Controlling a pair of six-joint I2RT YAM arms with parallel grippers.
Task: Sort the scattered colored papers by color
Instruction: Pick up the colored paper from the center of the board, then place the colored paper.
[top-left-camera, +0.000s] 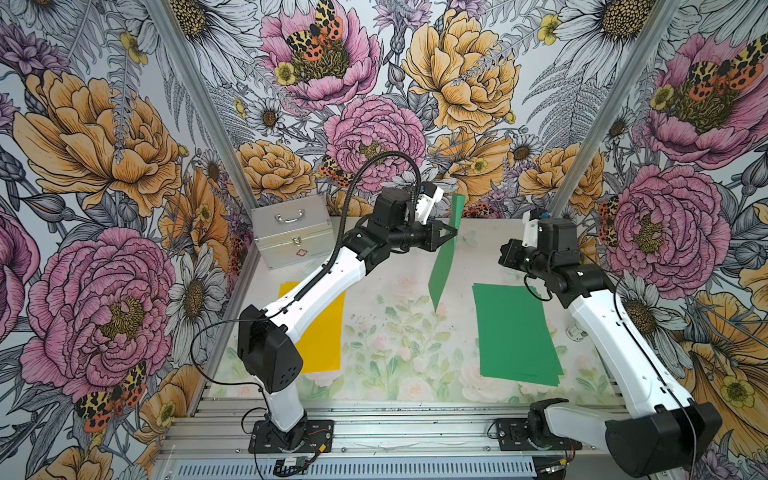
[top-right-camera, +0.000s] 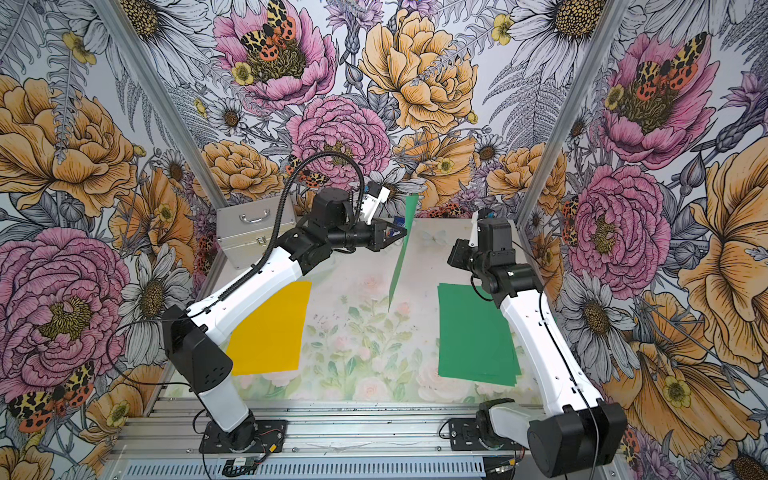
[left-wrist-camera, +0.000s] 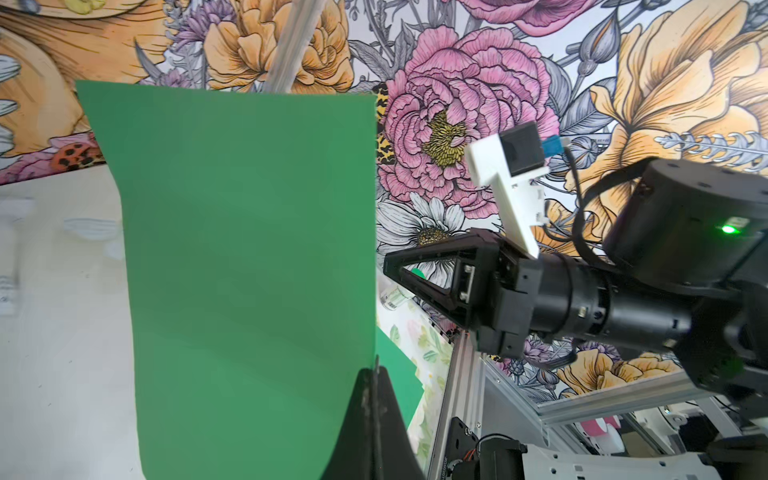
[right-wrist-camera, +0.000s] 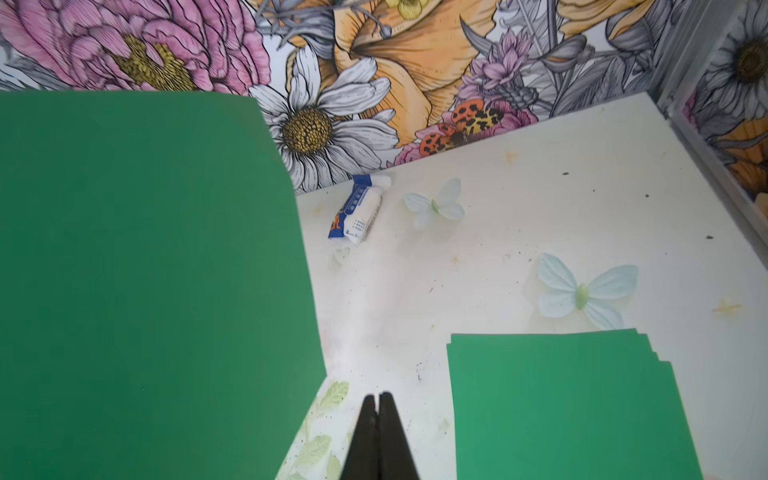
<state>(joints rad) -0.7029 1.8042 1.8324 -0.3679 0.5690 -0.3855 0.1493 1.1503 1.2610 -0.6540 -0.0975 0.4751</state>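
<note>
One green paper (top-left-camera: 444, 257) hangs upright above the table's far middle, edge-on in both top views. My left gripper (left-wrist-camera: 376, 370) is shut on the edge of this green paper (left-wrist-camera: 249, 249); it shows as the left gripper (top-left-camera: 454, 235) from above. A stack of green papers (top-left-camera: 515, 332) lies flat on the right, also the green stack (right-wrist-camera: 573, 407). Yellow paper (top-left-camera: 324, 332) lies flat on the left, partly under my left arm. My right gripper (right-wrist-camera: 378, 397) is shut and empty, hovering between the hanging sheet and the stack, its tips (left-wrist-camera: 386, 266) just short of the sheet's edge.
A silver metal case (top-left-camera: 291, 232) stands at the back left. A small blue-and-white packet (right-wrist-camera: 359, 210) lies by the back wall. A small bottle (top-left-camera: 577, 332) sits at the table's right edge, beside my right arm. Patterned walls close three sides.
</note>
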